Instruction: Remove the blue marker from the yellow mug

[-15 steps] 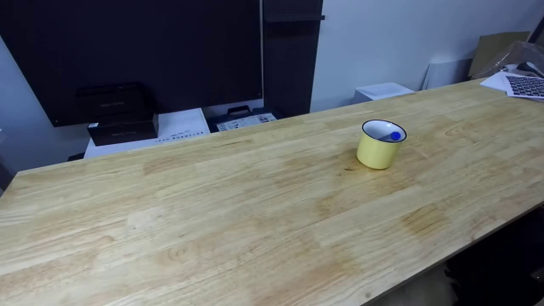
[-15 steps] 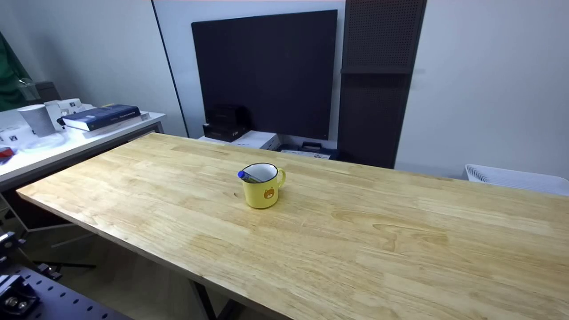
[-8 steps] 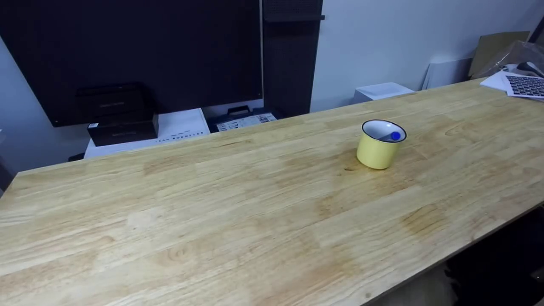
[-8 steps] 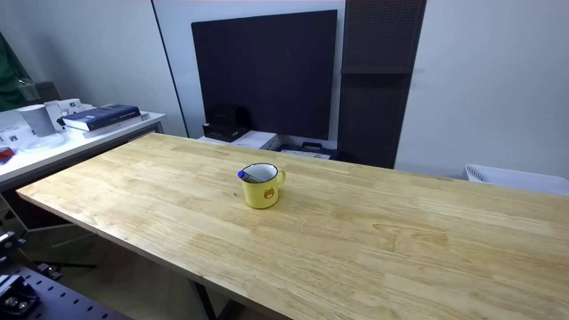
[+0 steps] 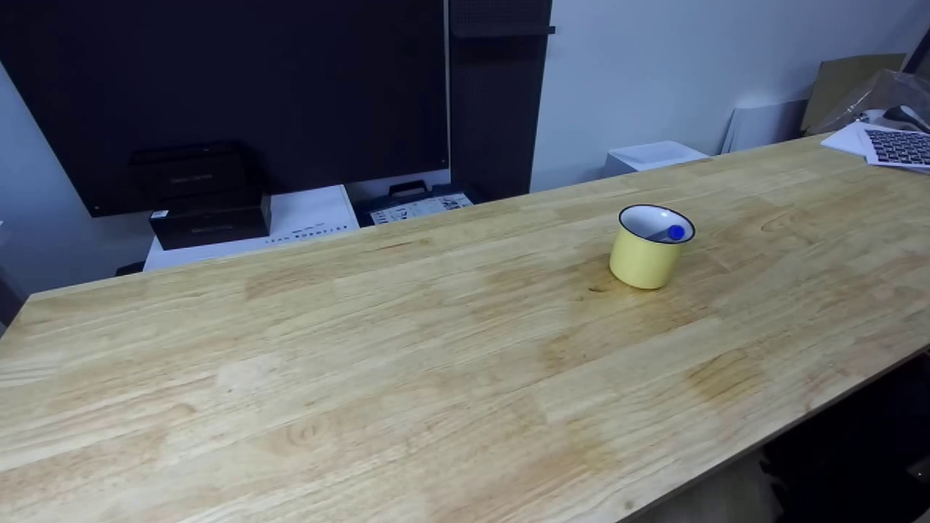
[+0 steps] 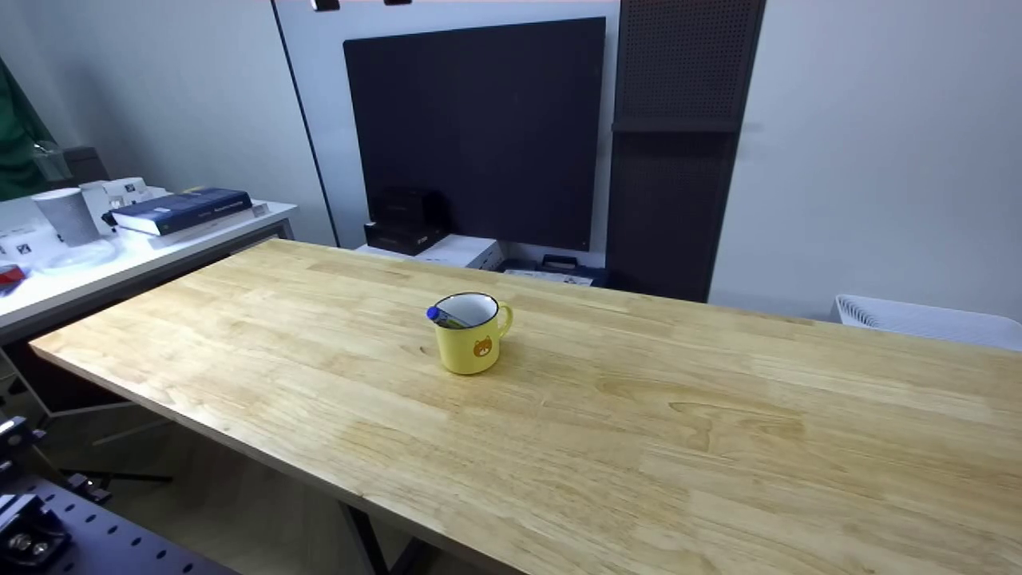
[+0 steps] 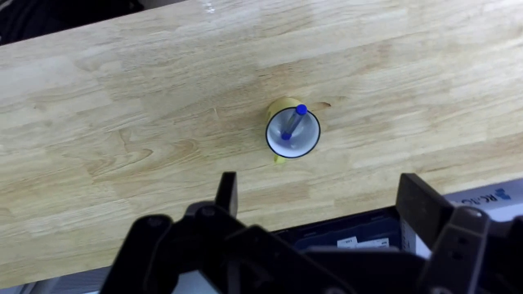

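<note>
With my one black claw (image 7: 318, 179) spread wide, I saw one cylindrical yellow mug (image 6: 465, 346) holding one tilted, slim blue marker (image 7: 294, 122).

Marker (image 7: 293, 122) inside mug (image 6: 461, 342) (leaning), mug on table (image 6: 639, 415)

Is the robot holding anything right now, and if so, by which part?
Nothing is held: the gripper is open, and the blue marker leans inside the yellow mug.
</note>
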